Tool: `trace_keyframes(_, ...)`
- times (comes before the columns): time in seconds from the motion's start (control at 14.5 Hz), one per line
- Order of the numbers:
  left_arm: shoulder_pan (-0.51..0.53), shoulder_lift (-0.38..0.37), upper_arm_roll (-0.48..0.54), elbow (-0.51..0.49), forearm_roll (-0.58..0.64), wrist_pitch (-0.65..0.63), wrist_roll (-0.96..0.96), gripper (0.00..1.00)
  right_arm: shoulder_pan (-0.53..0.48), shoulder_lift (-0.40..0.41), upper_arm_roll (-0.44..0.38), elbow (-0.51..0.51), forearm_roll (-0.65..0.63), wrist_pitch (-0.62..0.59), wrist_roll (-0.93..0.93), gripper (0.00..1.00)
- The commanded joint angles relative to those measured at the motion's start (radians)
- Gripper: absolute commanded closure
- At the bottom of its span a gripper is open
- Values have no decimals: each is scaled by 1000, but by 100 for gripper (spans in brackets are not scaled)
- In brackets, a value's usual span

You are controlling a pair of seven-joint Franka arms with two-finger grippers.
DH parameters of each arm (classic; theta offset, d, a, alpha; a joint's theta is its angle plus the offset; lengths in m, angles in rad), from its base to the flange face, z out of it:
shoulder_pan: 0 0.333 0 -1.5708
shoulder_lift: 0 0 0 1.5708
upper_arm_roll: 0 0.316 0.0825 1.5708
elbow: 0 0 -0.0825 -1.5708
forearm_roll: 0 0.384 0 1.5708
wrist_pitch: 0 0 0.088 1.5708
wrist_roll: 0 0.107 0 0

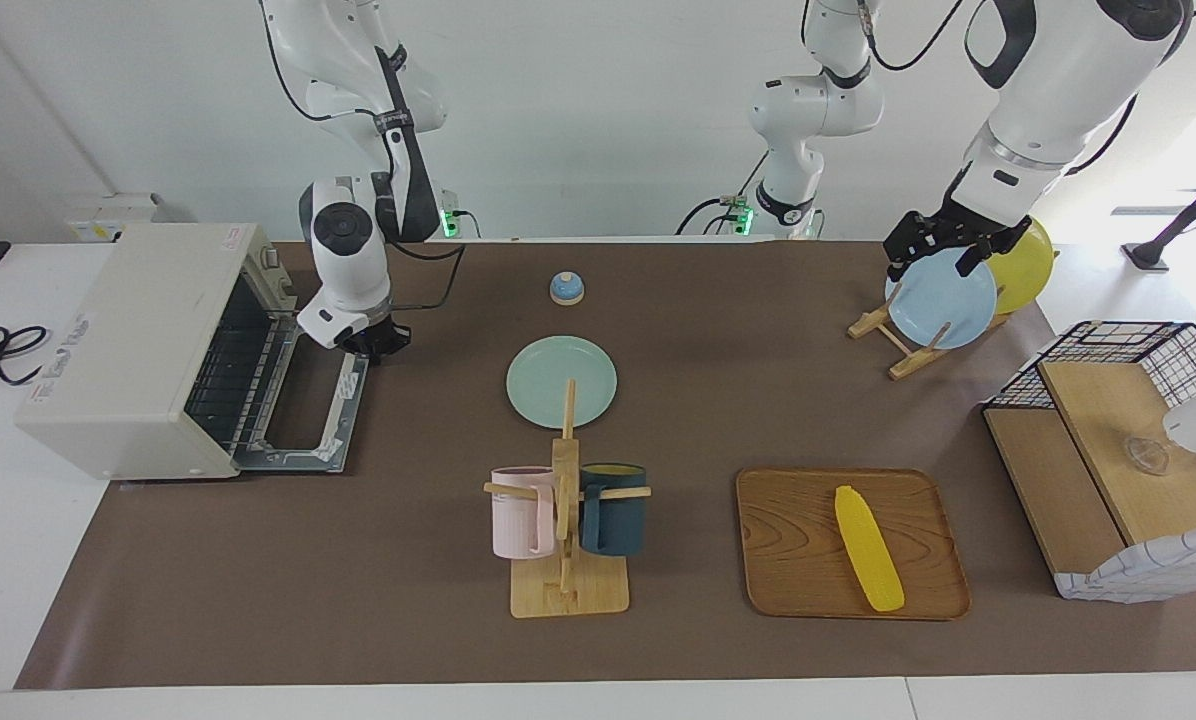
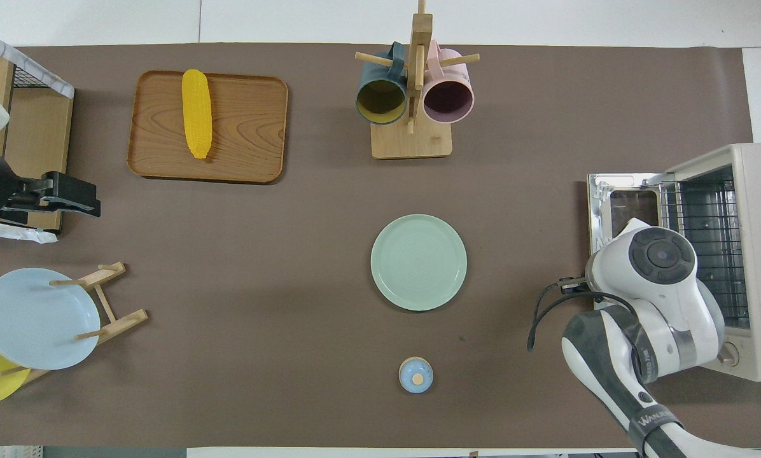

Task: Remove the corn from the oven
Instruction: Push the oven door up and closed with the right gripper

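Observation:
The corn (image 1: 868, 550) lies on a wooden tray (image 1: 798, 560) toward the left arm's end of the table, farther from the robots; it also shows in the overhead view (image 2: 197, 113). The oven (image 1: 118, 350) stands at the right arm's end with its door (image 1: 303, 410) dropped open; only the bare wire rack (image 2: 705, 242) shows inside. My right gripper (image 1: 376, 345) hangs low over the door's corner nearest the robots. My left gripper (image 1: 943, 258) is open and empty, raised just beyond the plate rack.
A green plate (image 1: 548, 385) lies mid-table, with a mug rack (image 1: 566, 520) holding a pink and a dark mug farther out. A small blue bell (image 1: 567, 288) sits near the robots. A rack holds a blue plate (image 1: 943, 300) and a yellow plate (image 1: 1028, 265). A wire-framed wooden shelf (image 1: 1118, 460) stands at the left arm's end.

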Motion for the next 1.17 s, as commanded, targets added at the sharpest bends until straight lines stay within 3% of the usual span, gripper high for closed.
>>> trace_keyframes(0.0, 8, -27, -11, -45, 12, 24, -1, 0, -11, -18, -15, 57, -152, -125, 28, 100)
trace_keyframes(0.41, -3, -20, -6, -38, 9, 33, 3, 0, -2, 9, -13, 308, -172, -399, -97, 100)
trace_keyframes(0.62, -13, -18, 0, -36, 8, 33, 3, 0, -25, -11, -24, 353, -172, -456, -196, 100)
trace_keyframes(1.11, -24, -17, 18, -31, 12, 54, 38, 0, -161, -50, -26, 362, -172, -455, -384, 100)
